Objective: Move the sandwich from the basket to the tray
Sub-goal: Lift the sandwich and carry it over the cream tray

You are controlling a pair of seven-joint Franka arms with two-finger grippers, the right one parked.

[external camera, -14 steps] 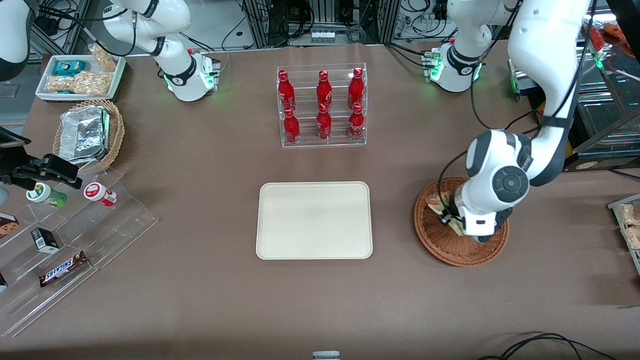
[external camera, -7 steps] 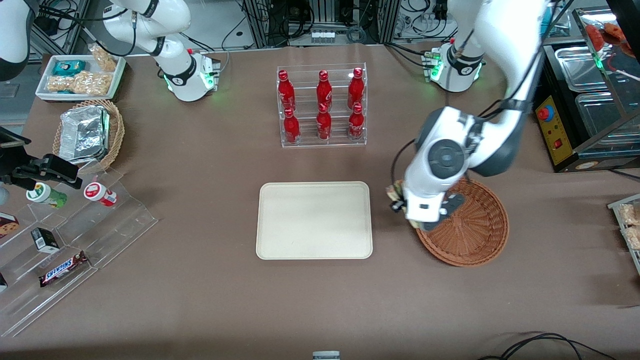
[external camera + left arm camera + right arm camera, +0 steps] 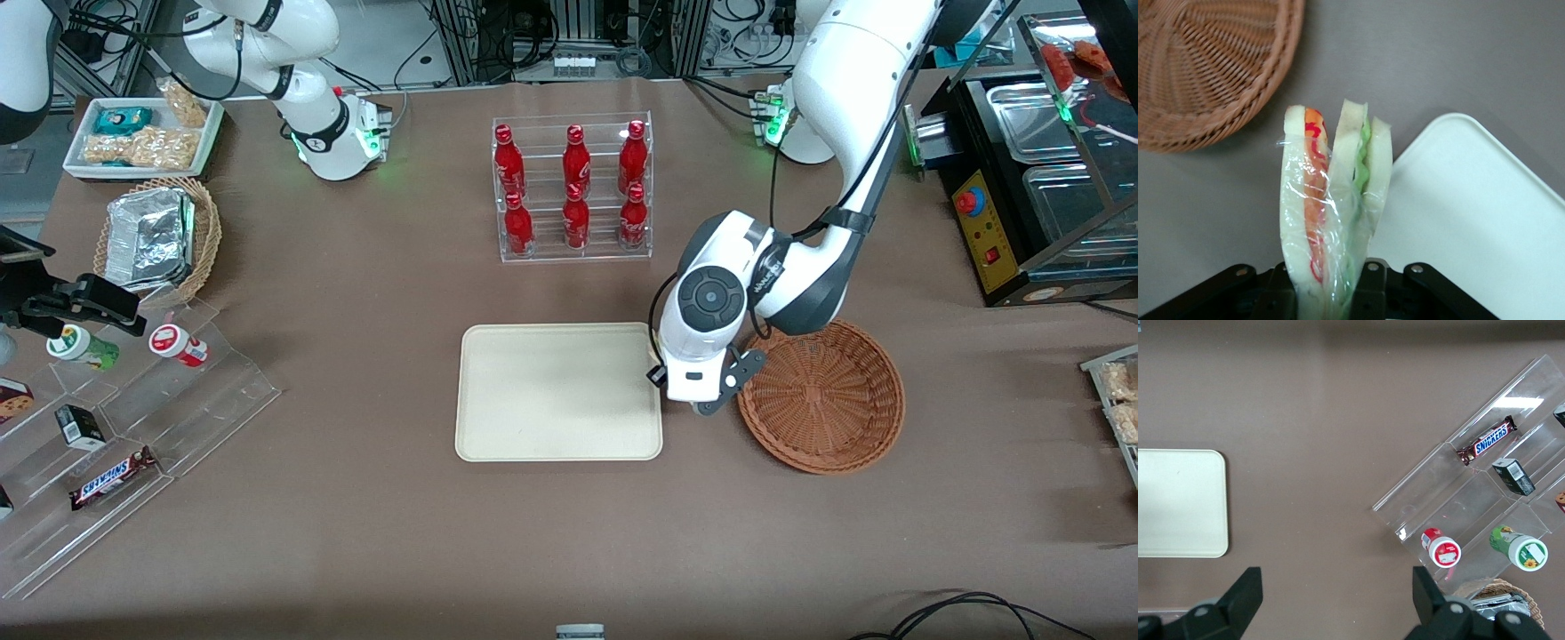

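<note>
Between fingers [image 3: 1358,293]: one sandwich [image 3: 1331,220], clamped upright, clear wrap, white bread, red-orange and green layers. Gripper [image 3: 1321,300] above bare tabletop [image 3: 1431,60], between one basket [image 3: 822,396] and one tray [image 3: 558,391]. Six red bottles [image 3: 573,187] in clear rack. One bar [image 3: 1486,441], wrapper reading SNICKERS, on clear stepped stand.

arm: glossy white shells, dark grey joints — black cable | end effector [image 3: 1328,293]: black
</note>
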